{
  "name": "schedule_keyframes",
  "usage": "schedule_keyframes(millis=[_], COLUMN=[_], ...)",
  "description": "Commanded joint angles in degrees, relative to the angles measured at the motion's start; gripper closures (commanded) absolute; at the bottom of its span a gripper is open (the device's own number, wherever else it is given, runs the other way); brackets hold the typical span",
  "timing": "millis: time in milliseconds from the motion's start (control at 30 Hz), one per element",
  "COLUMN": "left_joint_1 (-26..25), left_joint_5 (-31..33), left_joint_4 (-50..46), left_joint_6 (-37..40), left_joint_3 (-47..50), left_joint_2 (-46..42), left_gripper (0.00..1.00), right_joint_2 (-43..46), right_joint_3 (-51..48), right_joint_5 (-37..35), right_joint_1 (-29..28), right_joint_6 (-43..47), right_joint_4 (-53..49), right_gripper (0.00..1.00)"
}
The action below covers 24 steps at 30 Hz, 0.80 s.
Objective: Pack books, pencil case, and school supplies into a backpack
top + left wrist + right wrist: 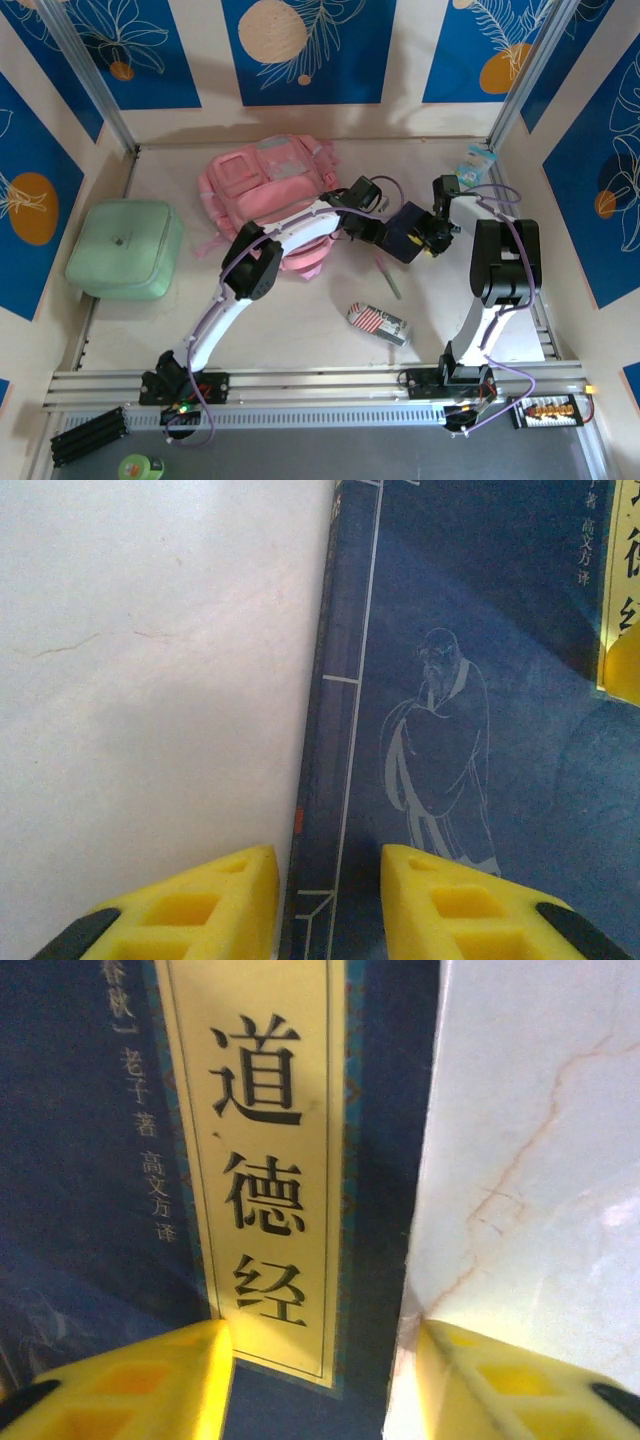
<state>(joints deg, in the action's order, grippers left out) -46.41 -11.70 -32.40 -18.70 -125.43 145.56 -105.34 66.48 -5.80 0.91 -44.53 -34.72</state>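
Centrally, just right of the desk's (300, 335) middle, a dark navy book (405, 232) lies between the tips of the two arms. The left arm (215, 318) reaches it from the left and the right arm (505, 260) from the right.

Left wrist view: the book's (500, 600) cover bears a pale line drawing of a robed, bearded figure (440, 750). The left jaws straddle the book's edge, one yellow finger (215, 900) over bare desk (150, 680), the other finger (450, 905) over the cover. They stand narrowly apart, with a clear gap and nothing gripped.

Right wrist view: the right jaws straddle the opposite edge of the book (80, 1160). One finger (150, 1385) sits below a cream title label (260, 1160) printed with black characters; the other finger (500, 1390) is over veined desk (530, 1160). These jaws are also partly apart and hold nothing.

Top view: the pink backpack (265, 180) lies far and left of the book, with the left arm crossing its near right side. A green pen (388, 278) lies just near of the book, apart from it. The striped pencil case (378, 322) lies nearer still. A mint-green case (125, 250) sits at the left edge and a pale blue packet (478, 160) at the far right.
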Motion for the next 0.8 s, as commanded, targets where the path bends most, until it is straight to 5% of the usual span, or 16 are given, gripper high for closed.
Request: schedule_keyframes(millis=[0, 500, 767], left_joint_1=[-0.77, -0.79, -0.77], left_joint_5=[0.42, -0.76, -1.04], left_joint_4=[-5.74, -6.18, -6.53], left_joint_6=[1.56, 2.18, 2.49], left_joint_3=[0.27, 0.35, 0.26], left_joint_2=[3.63, 4.34, 2.51], left_gripper=[0.68, 0.71, 0.71], right_joint_2=[-0.84, 8.59, 9.43], right_joint_3=[-0.23, 0.40, -1.40], right_joint_5=[8.34, 12.14, 8.68], right_joint_1=[-0.97, -2.75, -2.99], right_joint_6=[0.17, 0.15, 1.59], right_joint_4=[4.10, 5.48, 6.34], right_gripper=[0.54, 0.90, 1.00])
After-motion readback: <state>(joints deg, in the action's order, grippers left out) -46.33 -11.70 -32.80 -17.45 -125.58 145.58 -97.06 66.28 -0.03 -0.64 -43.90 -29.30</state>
